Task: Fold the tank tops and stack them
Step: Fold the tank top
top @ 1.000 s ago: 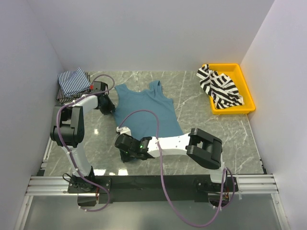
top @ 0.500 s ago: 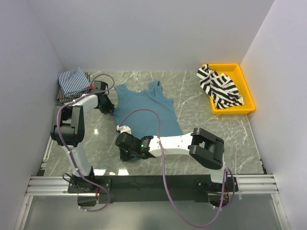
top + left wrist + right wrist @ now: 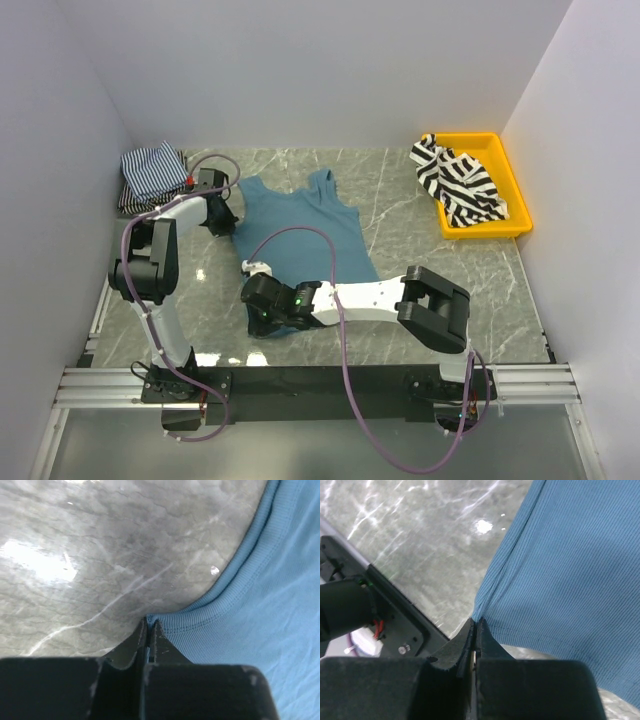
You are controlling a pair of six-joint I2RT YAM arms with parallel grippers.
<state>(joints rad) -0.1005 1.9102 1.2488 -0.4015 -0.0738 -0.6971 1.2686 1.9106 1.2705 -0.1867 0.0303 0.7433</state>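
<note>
Where the table (image 3: 440, 275) meets the far-left corner, folded finely striped blue-white tops (image 3: 150, 172) sit in a stack. Just right of them, the left gripper (image 3: 222, 222) has its jaws pressed together, pinching the ribbed armhole edge of the teal tank top (image 3: 305, 235); the wrist view shows cloth between the tips. The teal top lies mostly flat mid-table, straps toward the far wall. At its near-left hem corner the right gripper (image 3: 262, 318) is clamped on the hem, the cloth drawn taut toward the tips. Far right, the black-and-white striped top (image 3: 458, 182) lies crumpled in the yellow tray (image 3: 517, 228), draping over its far-left rim.
</note>
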